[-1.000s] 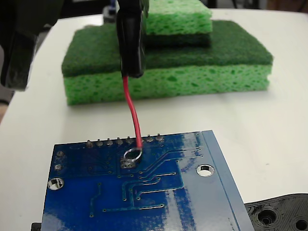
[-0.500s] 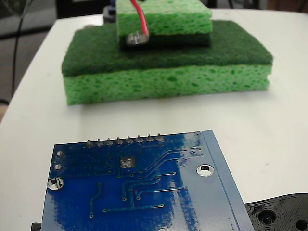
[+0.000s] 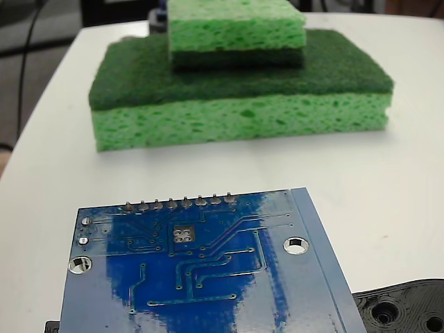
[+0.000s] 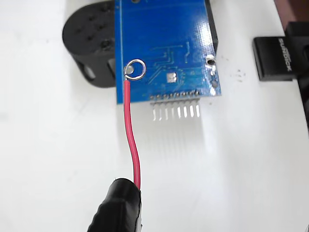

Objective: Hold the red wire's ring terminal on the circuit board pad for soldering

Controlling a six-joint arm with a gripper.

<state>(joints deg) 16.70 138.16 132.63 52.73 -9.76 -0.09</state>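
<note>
The glossy blue circuit board (image 3: 208,277) lies at the front of the fixed view, its small square pad (image 3: 182,234) bare. Neither wire nor gripper shows there. In the wrist view my gripper (image 4: 120,205) at the bottom edge is shut on the red wire (image 4: 131,140). The wire rises to the silver ring terminal (image 4: 135,69). The ring lines up with the left edge of the circuit board (image 4: 164,43), left of the pad (image 4: 170,77) and well above the board.
Stacked green sponges (image 3: 236,97) stand behind the board. A black plastic part with holes (image 3: 402,309) sits at the board's corner and appears in the wrist view (image 4: 89,48) too. A black block (image 4: 275,58) lies right of the board.
A second ago the ring rested on the board's pad. The gripper has since lifted the wire straight up, out of the fixed view, leaving the pad uncovered.
</note>
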